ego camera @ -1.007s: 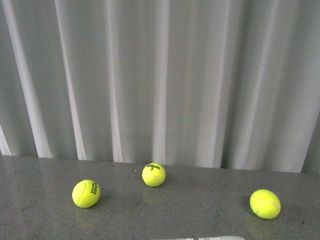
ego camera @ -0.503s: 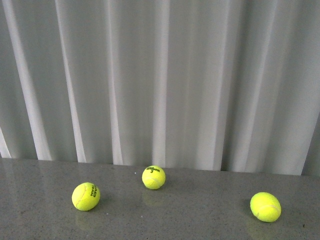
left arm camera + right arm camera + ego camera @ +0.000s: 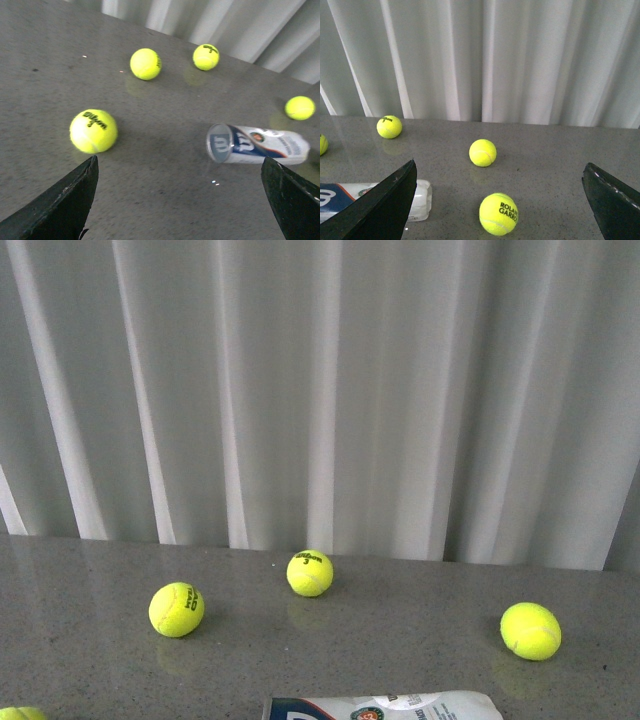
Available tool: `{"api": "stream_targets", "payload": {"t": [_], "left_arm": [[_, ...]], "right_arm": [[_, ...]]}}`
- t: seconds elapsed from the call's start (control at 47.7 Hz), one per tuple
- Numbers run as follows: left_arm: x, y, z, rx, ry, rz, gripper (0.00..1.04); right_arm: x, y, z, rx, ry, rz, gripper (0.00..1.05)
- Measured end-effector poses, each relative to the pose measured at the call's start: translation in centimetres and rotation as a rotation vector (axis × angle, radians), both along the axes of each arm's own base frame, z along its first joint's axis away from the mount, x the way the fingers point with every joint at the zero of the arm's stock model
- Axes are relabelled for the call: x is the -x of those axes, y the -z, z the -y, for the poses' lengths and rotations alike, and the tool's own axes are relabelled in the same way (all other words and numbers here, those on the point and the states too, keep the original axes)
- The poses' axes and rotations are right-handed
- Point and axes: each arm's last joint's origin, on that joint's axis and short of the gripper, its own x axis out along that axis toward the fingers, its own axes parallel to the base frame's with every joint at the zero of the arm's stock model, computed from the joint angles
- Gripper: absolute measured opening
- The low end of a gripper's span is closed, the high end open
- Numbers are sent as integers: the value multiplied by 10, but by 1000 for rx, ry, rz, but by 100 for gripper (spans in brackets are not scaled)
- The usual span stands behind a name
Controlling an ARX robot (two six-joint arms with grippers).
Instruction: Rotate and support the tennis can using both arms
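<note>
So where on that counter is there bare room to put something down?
The widest bare stretch of the table lies between the middle ball and the right ball. The far corner to the left of the left ball is bare too. It is crowded at the near edge, around the tennis can and the near-left ball.

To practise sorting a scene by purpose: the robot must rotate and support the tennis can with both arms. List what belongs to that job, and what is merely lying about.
Belongs to the job:
tennis can, lying on its side
left gripper, open
right gripper, open

Just lying about:
yellow tennis balls, scattered on the grey table
white curtain behind
</note>
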Motion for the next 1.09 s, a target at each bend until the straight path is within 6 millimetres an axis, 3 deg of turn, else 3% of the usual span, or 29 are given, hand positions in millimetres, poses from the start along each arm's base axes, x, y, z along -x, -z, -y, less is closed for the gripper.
{"api": "stream_targets", "payload": {"t": [0.126,0.252,0.336,0.545,1.091], "left_arm": [[-58,-7,4,118,289,-35,98],[-109,26,16,250,488,-199,98],[-131,50,24,326,551,-297,98],[-159,84,43,401,623,-379,98],[-199,110,64,401,606,-407,98]], "right_arm": [[0,0,0,0,2,0,98],[0,0,0,0,2,0,98],[0,0,0,0,2,0,98],[0,0,0,0,2,0,98],[0,0,0,0,2,0,98]]}}
